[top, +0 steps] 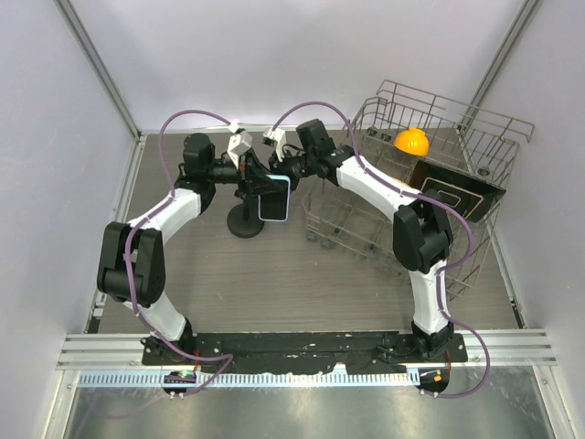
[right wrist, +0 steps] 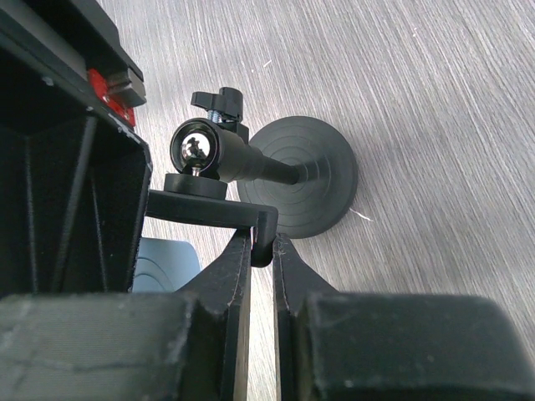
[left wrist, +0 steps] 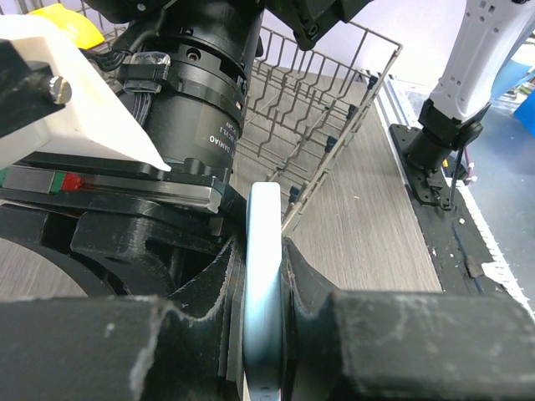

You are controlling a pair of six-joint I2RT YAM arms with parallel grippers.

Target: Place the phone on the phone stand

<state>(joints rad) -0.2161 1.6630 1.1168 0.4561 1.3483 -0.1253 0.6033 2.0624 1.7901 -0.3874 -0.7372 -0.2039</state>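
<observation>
I read the left gripper [left wrist: 264, 251] at the far centre of the desk [top: 292, 283], with its jaws closed on the phone [left wrist: 264, 213]. In the left wrist view the light blue case edge runs up between the two fingers [left wrist: 309, 284] and touches both. From the top camera the phone is held upright and clear of the desk, its dark screen visible. It sits just right of the thin post of the phone stand [top: 245, 222], whose round black base lies flat on the desk. The right gripper [right wrist: 262, 246] comes in from the right side. In the right wrist view its jaws are closed on the lip of a thin black bracket at the top of the phone stand, just below the shiny ball joint [right wrist: 194, 149] and the small thumbscrew [right wrist: 216, 102]. A light blue corner of the phone shows to the left of these jaws, close beside the bracket. I cannot tell from any view whether the phone is seated in the bracket or only next to it. To the right of the stand is a wire dish rack [top: 439, 101]. It holds an orange object [top: 411, 142] at its far side and a dark board with a white outline [top: 454, 190] tilted against its right side.
</observation>
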